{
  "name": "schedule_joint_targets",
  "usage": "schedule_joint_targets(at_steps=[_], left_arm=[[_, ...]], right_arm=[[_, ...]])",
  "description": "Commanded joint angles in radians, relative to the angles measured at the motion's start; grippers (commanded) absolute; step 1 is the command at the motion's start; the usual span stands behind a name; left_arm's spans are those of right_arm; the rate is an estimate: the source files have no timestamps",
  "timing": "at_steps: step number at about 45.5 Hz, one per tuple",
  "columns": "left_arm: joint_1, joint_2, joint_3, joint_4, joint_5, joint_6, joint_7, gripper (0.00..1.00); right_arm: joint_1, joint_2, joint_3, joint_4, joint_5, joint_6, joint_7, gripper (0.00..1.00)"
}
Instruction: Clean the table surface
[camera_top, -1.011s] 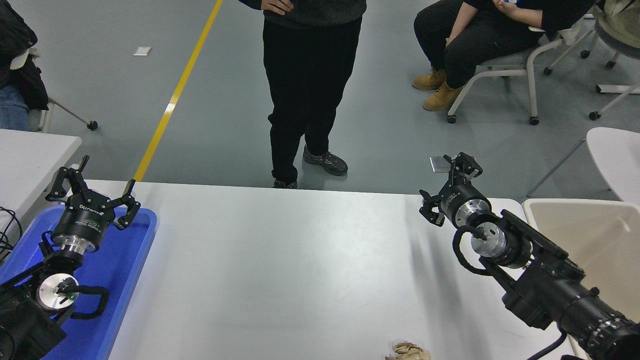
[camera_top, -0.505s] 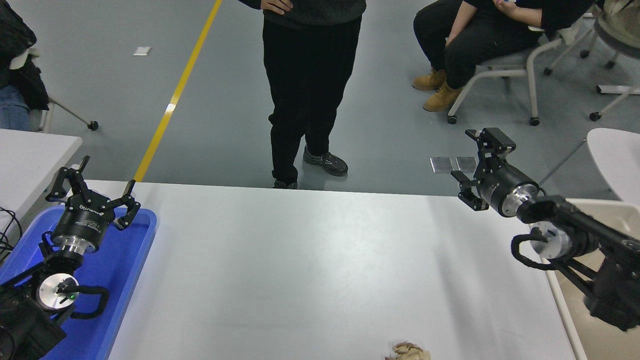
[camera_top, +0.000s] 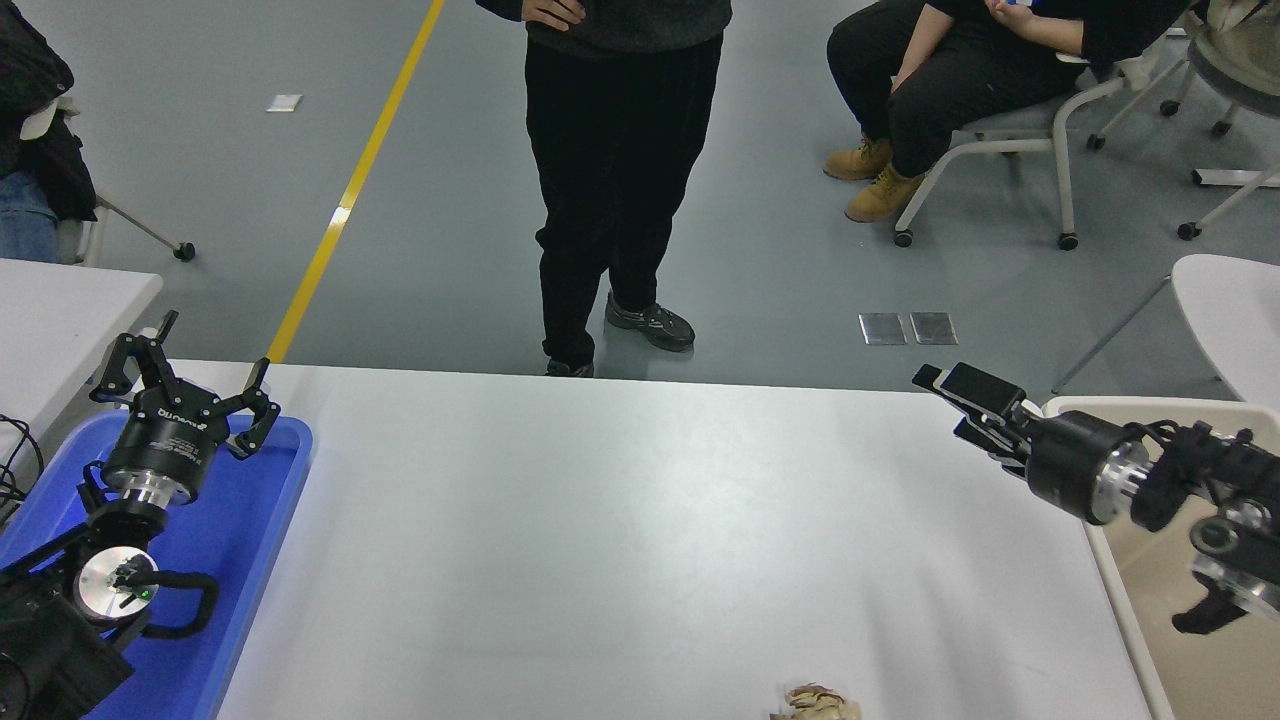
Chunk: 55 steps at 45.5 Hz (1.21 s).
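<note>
Running left-right, table surface (camera_top: 620, 530), seemingly level

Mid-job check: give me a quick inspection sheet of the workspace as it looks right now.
Surface: table surface, white and mostly bare.
Job's things: crumpled brownish paper scrap at the near edge, partly cut off by the frame.
Clutter: blue tray at the left end; beige bin beside the right end.
Hands: left hand open, parked over the tray; right hand at the far right corner, turned side-on, state unclear, nothing seen in it.
Cables: black cables at the left edge.
Surroundings: standing person at the far side; seated person on a chair; smaller white table on the left.
</note>
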Motion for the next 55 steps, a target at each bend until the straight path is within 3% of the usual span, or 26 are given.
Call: schedule_joint_targets(at_steps=[1,10,21,55], left_arm=[[0.000,-0.001,-0.001,0.000,0.000,0.000,0.000,1.00],[0.000,-0.001,0.001,0.000,0.000,0.000,0.000,1.00],[0.000,-0.001,-0.001,0.000,0.000,0.000,0.000,1.00],[0.000,-0.001,0.001,0.000,0.000,0.000,0.000,1.00]], right_arm=[[0.007,-0.075,-0.126,0.107,-0.219,0.055,0.017,1.00],[0.006,-0.058,-0.256,0.117,-0.398,0.053,0.018,1.00],[0.003,0.016,-0.347,0.110,-0.500,0.042,0.018,1.00],[-0.011,0.329,-0.384,-0.073,-0.505,-0.019,0.018,1.00]])
